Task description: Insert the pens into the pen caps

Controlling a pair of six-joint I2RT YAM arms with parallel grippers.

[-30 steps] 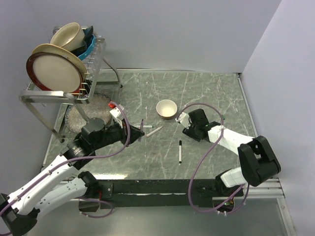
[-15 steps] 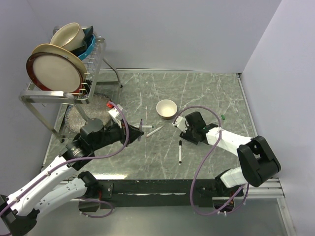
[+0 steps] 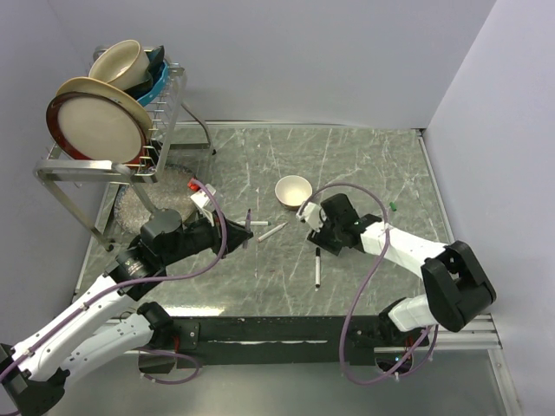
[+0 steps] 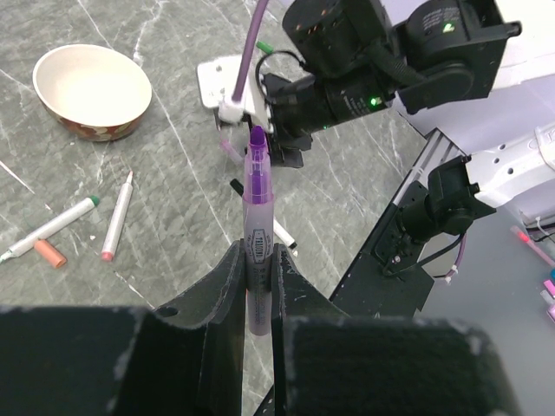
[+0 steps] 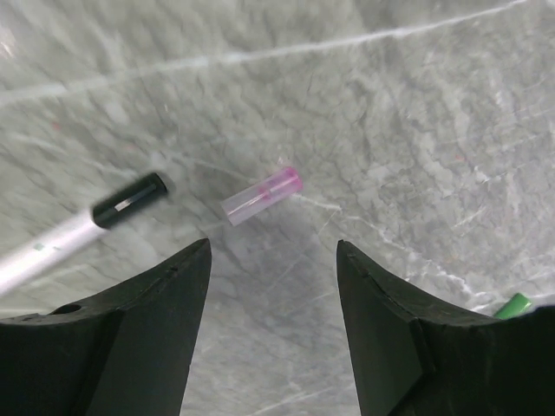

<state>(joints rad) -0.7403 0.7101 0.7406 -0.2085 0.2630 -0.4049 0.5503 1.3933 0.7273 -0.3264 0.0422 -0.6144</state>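
Note:
My left gripper (image 4: 257, 256) (image 3: 246, 232) is shut on a purple pen (image 4: 257, 204) that stands upright, its uncapped tip pointing up. On the table lie a green-ended pen (image 4: 54, 226), a red-tipped pen (image 4: 116, 217) (image 3: 271, 231) and a small red cap (image 4: 49, 253). A pen with a black end (image 3: 317, 267) (image 5: 82, 227) lies nearer the front. My right gripper (image 5: 271, 251) (image 3: 317, 232) hangs open just above the table. A clear cap with a pink end (image 5: 260, 195) lies just beyond its fingertips. A green cap (image 3: 393, 206) (image 5: 513, 305) sits far to the right.
A small cream bowl (image 3: 293, 191) (image 4: 91, 91) stands behind the pens. A dish rack (image 3: 113, 130) with plates and bowls fills the back left corner. Walls close the table at the back and right.
My right gripper has moved left, away from the green cap and toward the black-ended pen. The left gripper and its purple pen have stayed put.

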